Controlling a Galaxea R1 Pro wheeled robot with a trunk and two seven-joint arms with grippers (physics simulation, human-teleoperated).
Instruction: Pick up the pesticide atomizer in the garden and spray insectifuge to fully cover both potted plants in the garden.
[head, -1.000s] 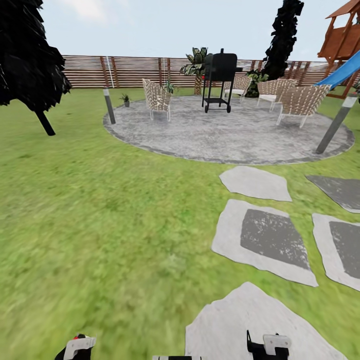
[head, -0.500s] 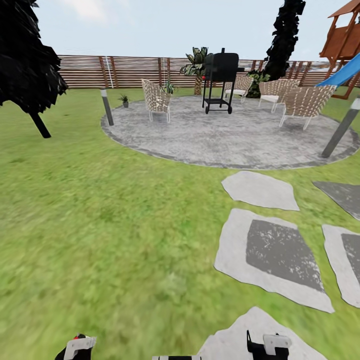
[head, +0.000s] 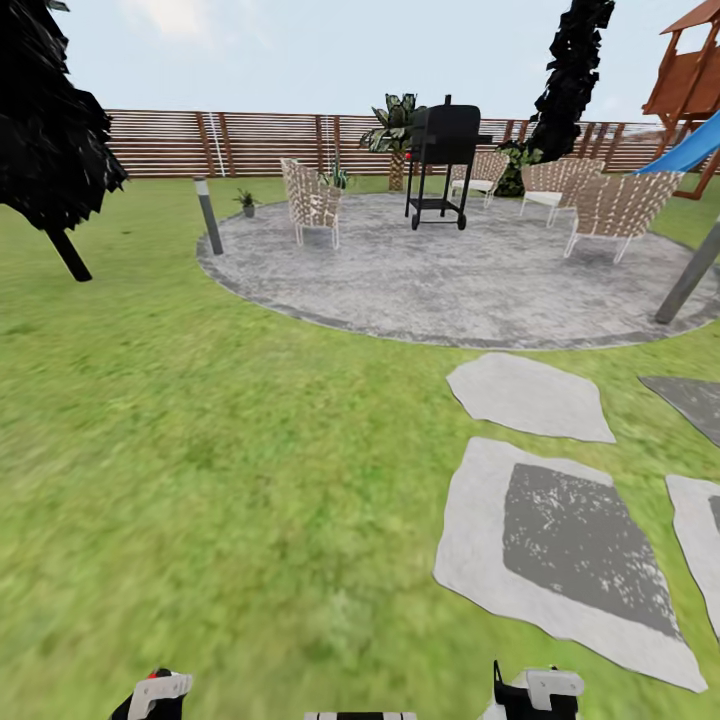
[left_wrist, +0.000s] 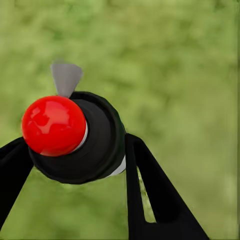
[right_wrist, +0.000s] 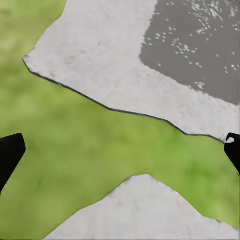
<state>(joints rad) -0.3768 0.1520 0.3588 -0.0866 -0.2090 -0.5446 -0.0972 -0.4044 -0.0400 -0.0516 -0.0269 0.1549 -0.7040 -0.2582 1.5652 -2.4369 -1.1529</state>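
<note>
Your left gripper (left_wrist: 75, 165) is clamped on the atomizer (left_wrist: 80, 137): the black fingers (left_wrist: 150, 190) press against either side of its round dark body. Seen from above in the left wrist view, the atomizer shows a glossy red top, a dark green-black shoulder, a thin white band below the cap and a pale grey nozzle pointing out over blurred lawn. No writing or label can be read on it.

Your right gripper (right_wrist: 120, 150) is spread wide and holds nothing; its two black fingertips sit at opposite edges of the right wrist view, above grass and two grey stepping stones (right_wrist: 125, 55).

In the head view, both grippers sit at the lower edge, left (head: 155, 695) and right (head: 530, 692), over the lawn (head: 200, 450).

One potted plant (head: 247, 202) stands in a small grey pot on the grass at the far left rim of the round patio (head: 450, 270), near a grey post (head: 208, 215). A second small plant (head: 337, 177) shows just behind the left woven chair (head: 310, 200); its pot is hidden. A black grill (head: 442, 160) stands on the patio, with the slat fence (head: 250, 140) behind.
</note>
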